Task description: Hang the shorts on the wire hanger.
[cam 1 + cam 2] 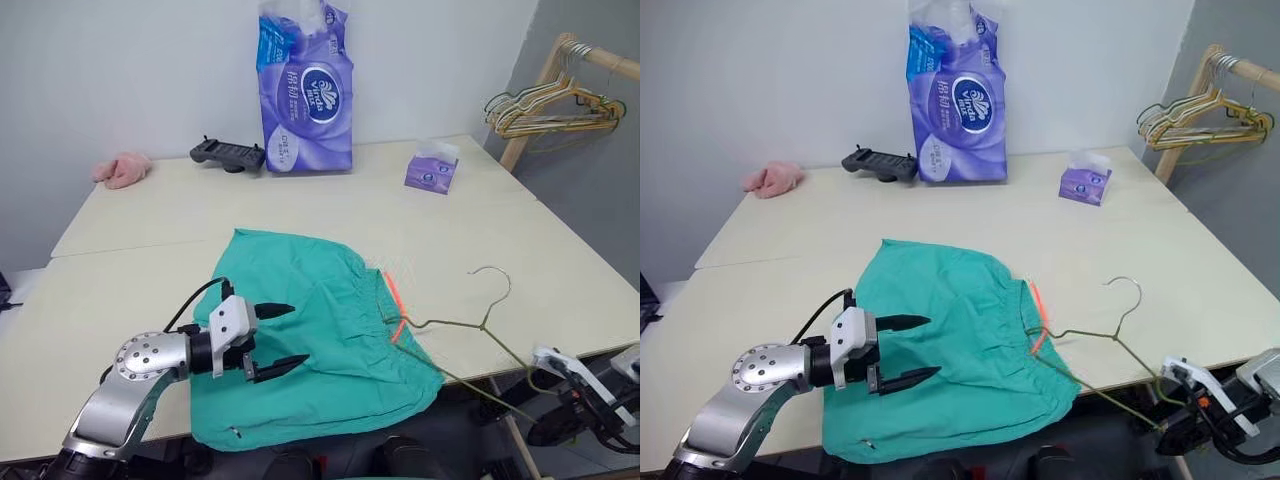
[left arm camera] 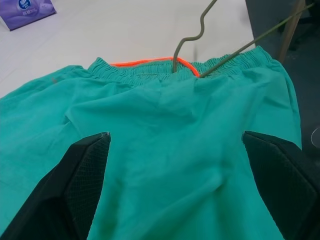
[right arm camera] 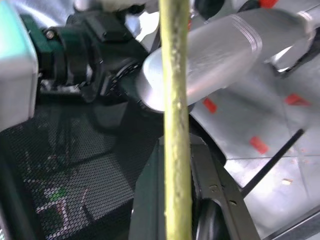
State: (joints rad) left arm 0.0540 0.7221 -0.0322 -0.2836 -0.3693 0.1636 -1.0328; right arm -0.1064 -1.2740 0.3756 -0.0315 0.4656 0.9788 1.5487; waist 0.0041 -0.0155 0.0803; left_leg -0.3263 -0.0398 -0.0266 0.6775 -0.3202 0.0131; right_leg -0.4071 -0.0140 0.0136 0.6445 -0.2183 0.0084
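The teal-green shorts [image 1: 330, 300] lie flat on the table near its front edge, waistband to the right, with the orange drawstring [image 1: 397, 300] showing there. My left gripper [image 1: 298, 335] hovers open over the left part of the shorts, its fingers [image 2: 75, 190] spread wide with nothing between them. The thin wire hanger [image 1: 455, 323] is held up with its hook [image 1: 497, 280] above the table and one arm tucked into the waistband [image 2: 210, 70]. Its other arm runs past the table's front edge to my right gripper [image 1: 540, 395], which is shut on the wire [image 3: 175, 100].
At the back stand a purple tissue pack [image 1: 308, 95], a black controller [image 1: 228, 153] and a small purple tissue box [image 1: 432, 170]. A pink cloth [image 1: 122, 170] lies at the back left. A wooden rack with a bunch of pale hangers [image 1: 555, 105] stands at the right.
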